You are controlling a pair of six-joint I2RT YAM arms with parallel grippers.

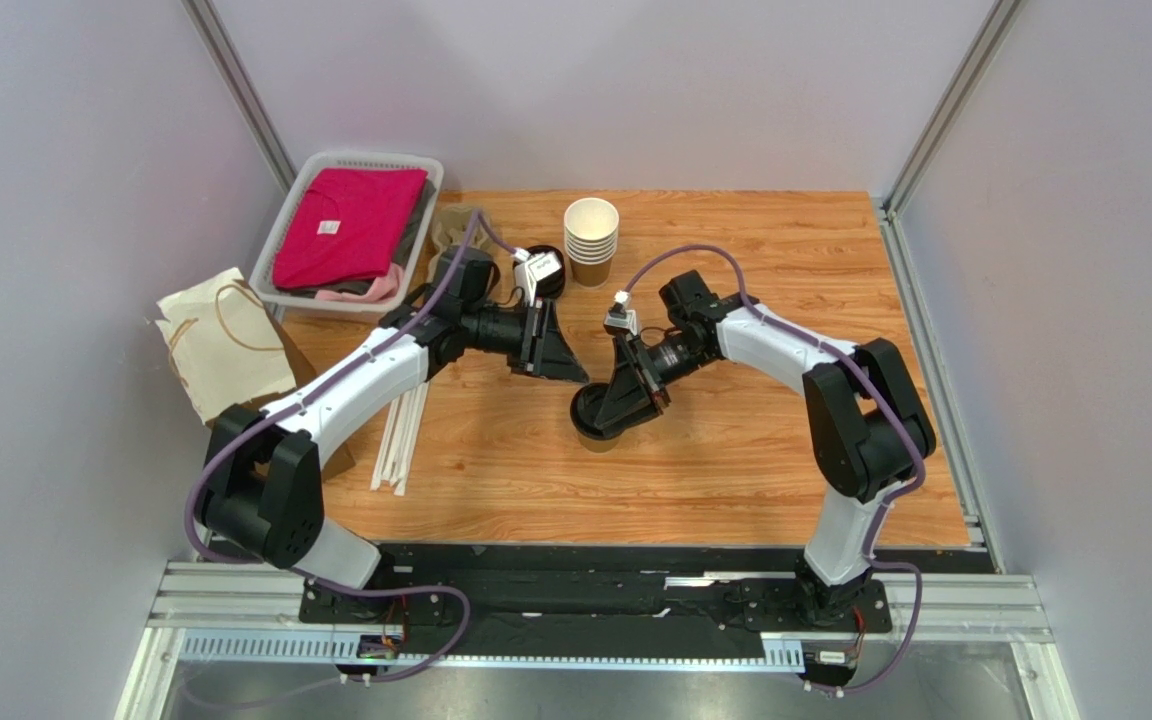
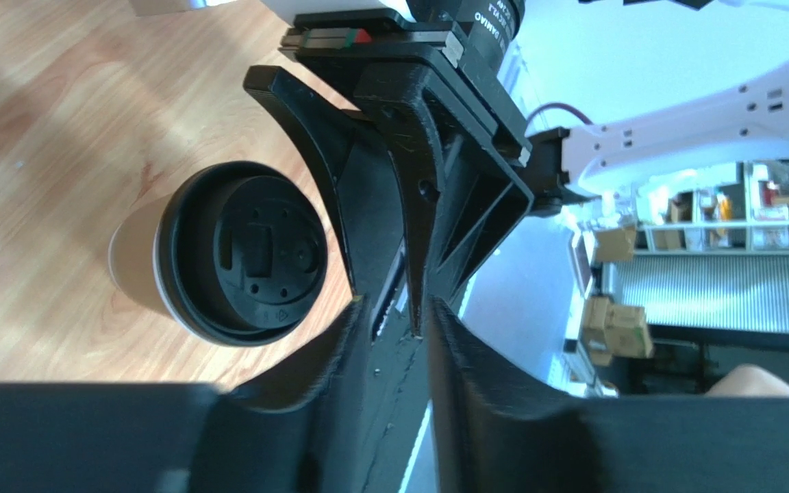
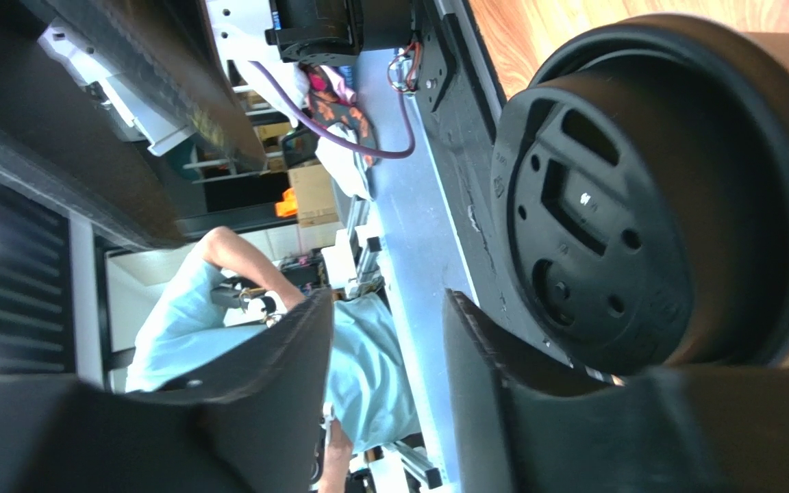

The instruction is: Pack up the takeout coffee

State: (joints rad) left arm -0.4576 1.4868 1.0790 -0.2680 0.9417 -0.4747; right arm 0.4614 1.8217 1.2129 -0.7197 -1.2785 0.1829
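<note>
Top view: wood-grain table (image 1: pixel 778 270) boxed in by plain grey walls (image 1: pixel 612 90) with metal posts at the far corners. Basket (image 1: pixel 364 158) holding a pink cloth (image 1: pixel 345 225) sits far left; paper bag (image 1: pixel 214 345) at the left edge; stack of cups (image 1: pixel 591 237) far middle; white sticks (image 1: pixel 399 435) lie beside the left arm. The takeout coffee (image 1: pixel 593 420) sits mid-table, lid up, right at the tips of the right gripper (image 1: pixel 615 408); the left gripper (image 1: pixel 560 360) hangs just to its left, apart from it.

Left wrist view: the coffee is on bare wood with its black lid facing the lens; it is off to the side of the left fingers, not between them. Those jaws seem to stand close with a slim empty gap, though the dark parts behind make it hard to read. Past the table there is bright shelving and cardboard boxes (image 2: pixel 625 329).

Right wrist view: the right jaws are part-spread with nothing between them; the coffee is outside them, just beside the outer face of one finger. A person (image 3: pixel 188 318) in light blue shows through the gap.
</note>
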